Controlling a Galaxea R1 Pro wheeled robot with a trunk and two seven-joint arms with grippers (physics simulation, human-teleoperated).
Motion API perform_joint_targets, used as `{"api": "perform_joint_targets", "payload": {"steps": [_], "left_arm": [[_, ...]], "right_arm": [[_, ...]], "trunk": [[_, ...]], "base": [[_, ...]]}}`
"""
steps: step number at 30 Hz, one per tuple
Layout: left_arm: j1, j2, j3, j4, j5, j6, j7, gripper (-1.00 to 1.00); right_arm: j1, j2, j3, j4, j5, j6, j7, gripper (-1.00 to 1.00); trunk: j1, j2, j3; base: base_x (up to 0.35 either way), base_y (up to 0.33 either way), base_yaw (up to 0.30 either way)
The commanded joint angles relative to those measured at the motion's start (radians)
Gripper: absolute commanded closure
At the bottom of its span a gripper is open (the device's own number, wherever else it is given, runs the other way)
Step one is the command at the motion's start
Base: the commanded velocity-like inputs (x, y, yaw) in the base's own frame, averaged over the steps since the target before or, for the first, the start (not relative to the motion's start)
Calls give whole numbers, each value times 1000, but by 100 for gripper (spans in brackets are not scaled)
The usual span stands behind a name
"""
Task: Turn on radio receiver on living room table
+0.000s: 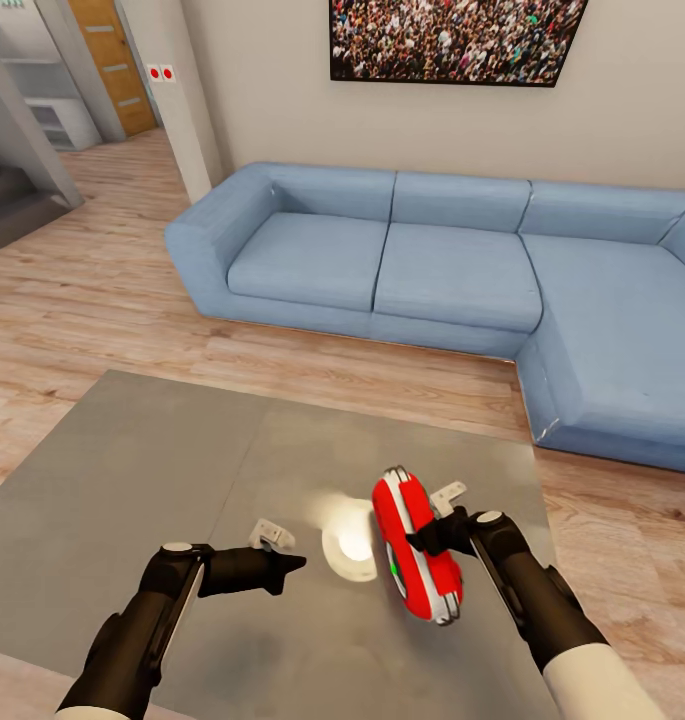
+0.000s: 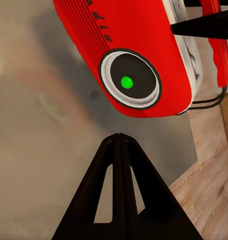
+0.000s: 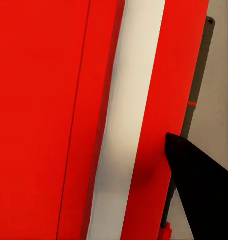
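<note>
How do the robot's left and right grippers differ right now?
The right gripper is clamped on the red radio, holding it on edge above the table; the left gripper holds nothing. The left gripper's fingers are pressed together, pointing toward the radio's green-lit dial, while the right's grip its far side. Both are black.

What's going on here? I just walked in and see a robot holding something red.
The robot's right gripper is holding the red radio receiver on edge above the grey table in front of the blue sofa. Its left gripper, fingers closed together and empty, points at the radio's round dial, where a green light glows.
</note>
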Motion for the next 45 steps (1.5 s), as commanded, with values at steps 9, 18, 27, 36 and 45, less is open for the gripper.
{"api": "perform_joint_targets", "payload": {"steps": [9, 18, 27, 36, 45], "left_arm": [[0, 0, 0, 0, 0, 0, 0, 100], [0, -1, 0, 0, 0, 0, 0, 100], [0, -1, 0, 0, 0, 0, 0, 100], [0, -1, 0, 0, 0, 0, 0, 100], [0, -1, 0, -1, 0, 0, 0, 100]], "right_arm": [[-1, 4, -1, 50, -3, -1, -38, 100], [0, 4, -1, 53, -3, -2, -39, 100], [0, 4, -1, 54, -4, -2, -40, 100], [0, 4, -2, 55, -5, -4, -39, 100], [0, 3, -6, 55, -6, -17, -39, 100]], "trunk": [[0, 0, 0], [0, 0, 0], [0, 0, 0], [0, 0, 0], [0, 0, 0]], "base": [[0, 0, 0], [0, 0, 0], [0, 0, 0], [0, 0, 0], [0, 0, 0]]}}
